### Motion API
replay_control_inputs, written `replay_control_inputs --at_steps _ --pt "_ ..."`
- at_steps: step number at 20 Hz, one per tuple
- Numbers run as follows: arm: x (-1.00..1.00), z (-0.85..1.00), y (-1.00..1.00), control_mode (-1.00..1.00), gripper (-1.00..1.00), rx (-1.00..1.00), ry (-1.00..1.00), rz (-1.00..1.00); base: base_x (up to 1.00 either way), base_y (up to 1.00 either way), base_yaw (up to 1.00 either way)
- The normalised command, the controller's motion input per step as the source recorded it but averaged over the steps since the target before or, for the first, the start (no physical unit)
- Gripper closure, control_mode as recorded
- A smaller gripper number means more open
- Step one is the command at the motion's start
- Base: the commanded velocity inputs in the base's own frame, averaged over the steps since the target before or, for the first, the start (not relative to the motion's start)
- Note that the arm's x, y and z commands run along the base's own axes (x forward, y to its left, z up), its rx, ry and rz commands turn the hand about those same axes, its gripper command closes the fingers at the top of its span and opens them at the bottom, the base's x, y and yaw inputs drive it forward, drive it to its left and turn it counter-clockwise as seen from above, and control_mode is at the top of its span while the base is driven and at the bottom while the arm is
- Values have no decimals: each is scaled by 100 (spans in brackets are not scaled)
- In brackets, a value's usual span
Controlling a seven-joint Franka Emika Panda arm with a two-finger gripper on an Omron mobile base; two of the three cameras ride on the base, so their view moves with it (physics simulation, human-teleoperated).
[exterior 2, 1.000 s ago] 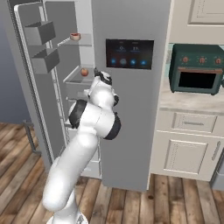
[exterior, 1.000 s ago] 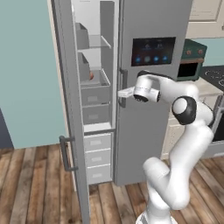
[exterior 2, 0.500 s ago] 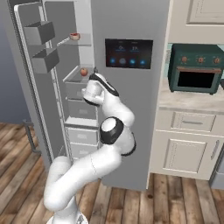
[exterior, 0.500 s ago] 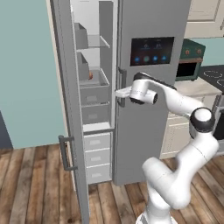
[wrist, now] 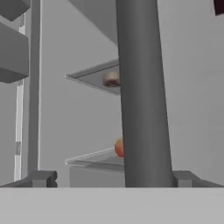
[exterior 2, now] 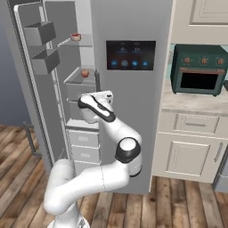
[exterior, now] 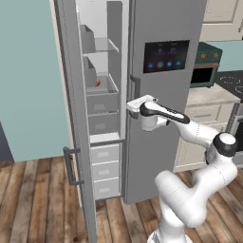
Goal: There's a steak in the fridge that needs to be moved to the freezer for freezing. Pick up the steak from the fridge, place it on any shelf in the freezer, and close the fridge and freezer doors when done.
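Note:
The steak (exterior 2: pixel 75 37) lies on the upper glass shelf of the open fridge (exterior: pixel 102 95); the hand view shows the steak (wrist: pixel 111 78) partly hidden behind a bar. The plain grey fridge door (exterior: pixel 71 95) is swung wide open. The freezer door (exterior: pixel 161 118), with its dark display panel (exterior 2: pixel 130 55), is closed. My gripper (wrist: pixel 113 179) is open and straddles the freezer door's vertical handle (wrist: pixel 142 87), one fingertip on each side. From the base views the gripper (exterior: pixel 133 107) (exterior 2: pixel 95 96) sits at the lower end of that handle.
A small orange-red fruit (exterior 2: pixel 84 72) rests on the fridge shelf below the steak. Grey bins (exterior: pixel 102 123) and drawers fill the lower fridge. A green toaster oven (exterior 2: pixel 198 69) stands on the counter to the right, above cream cabinets (exterior 2: pixel 187 147).
The arm has stretched out and carried the hand down along the freezer door's handle. Both doors and the steak stay where they were.

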Motion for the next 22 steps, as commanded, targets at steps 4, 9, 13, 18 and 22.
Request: replay_control_inputs --at_steps 4,9,13,18,22 --pt "67 21 6 -100 -100 0 0 0 0 0 0" --pt "100 2 -1 -100 -100 0 5 0 0 0 0" --pt "72 18 -15 -100 -100 1 4 1 0 0 0" --pt "36 43 -12 -100 -100 0 0 0 0 0 0" --pt "13 64 -18 -100 -100 0 -1 0 0 0 0"
